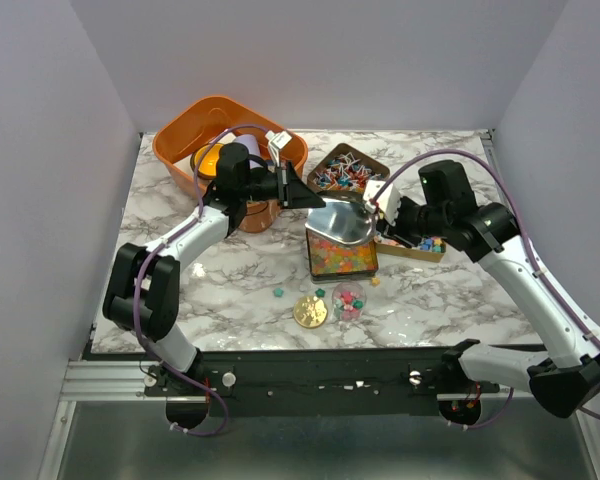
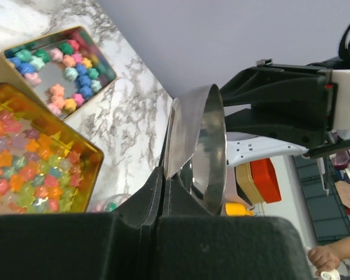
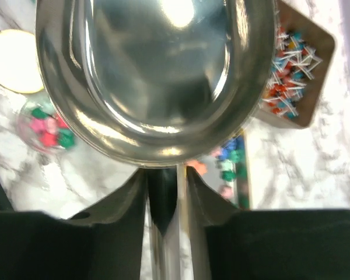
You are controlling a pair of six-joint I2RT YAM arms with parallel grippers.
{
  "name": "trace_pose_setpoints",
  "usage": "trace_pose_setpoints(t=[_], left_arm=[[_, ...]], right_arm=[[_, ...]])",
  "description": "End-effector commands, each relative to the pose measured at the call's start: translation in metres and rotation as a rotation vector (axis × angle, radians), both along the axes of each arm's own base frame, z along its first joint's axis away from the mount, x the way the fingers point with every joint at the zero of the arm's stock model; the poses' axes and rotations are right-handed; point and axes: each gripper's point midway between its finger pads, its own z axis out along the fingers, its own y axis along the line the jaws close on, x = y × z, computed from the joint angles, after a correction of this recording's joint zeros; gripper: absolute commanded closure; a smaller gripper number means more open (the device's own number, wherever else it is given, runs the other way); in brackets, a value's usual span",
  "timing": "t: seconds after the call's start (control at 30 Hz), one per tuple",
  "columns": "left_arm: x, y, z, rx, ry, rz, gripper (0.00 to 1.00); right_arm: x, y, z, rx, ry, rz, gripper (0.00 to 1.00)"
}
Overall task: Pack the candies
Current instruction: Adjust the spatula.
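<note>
Overhead view bright, evenly lit from above; soft, short shadows under arms (image 1: 185, 238) on marble surface (image 1: 230, 295). Right wrist view soft, slightly blurred; white glare patch at top of steel scoop (image 3: 157, 87), reflections smeared. Left wrist view sharper mid-frame; left hand (image 2: 163, 181) near-black, underexposed in foreground; candies (image 2: 29, 169) at left edge hazy, colours washed by glare off gold tin (image 2: 94, 153).

A white surface (image 1: 230, 290) veined in grey marble pattern is boxed in by plain pale walls: a back wall (image 1: 320, 60) along its far edge, a left wall (image 1: 40, 200) and a right wall (image 1: 570, 120) at its sides. An aluminium rail (image 1: 100, 380) runs below the near edge. The light is soft and even.
</note>
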Motion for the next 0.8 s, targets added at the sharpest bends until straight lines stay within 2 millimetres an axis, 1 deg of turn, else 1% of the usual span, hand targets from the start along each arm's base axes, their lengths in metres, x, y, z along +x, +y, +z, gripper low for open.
trace_pose_setpoints(t=[0.0,0.27,0.4,0.43,0.57,0.77], left_arm=[[0.014,0.015,-0.021,0.004,0.027,0.013,1.00],[0.019,0.017,-0.021,0.005,0.036,0.024,1.00],[0.016,0.017,-0.016,0.000,0.035,0.011,1.00],[0.015,0.017,-0.015,-0.001,0.035,0.008,1.00],[0.012,0.019,-0.012,-0.006,0.037,0.006,1.00],[0.008,0.022,-0.007,-0.015,0.032,0.002,1.00]], right_arm=[[0.006,-0.010,0.021,0.052,-0.097,-0.090,0.58],[0.004,-0.016,0.010,0.031,-0.088,-0.106,0.57],[-0.001,-0.010,-0.002,0.048,-0.042,-0.079,0.45],[-0.003,-0.008,-0.005,0.050,-0.029,-0.070,0.44],[-0.001,-0.004,-0.015,0.038,-0.002,-0.054,0.43],[0.008,-0.003,-0.027,0.013,0.000,-0.048,0.43]])
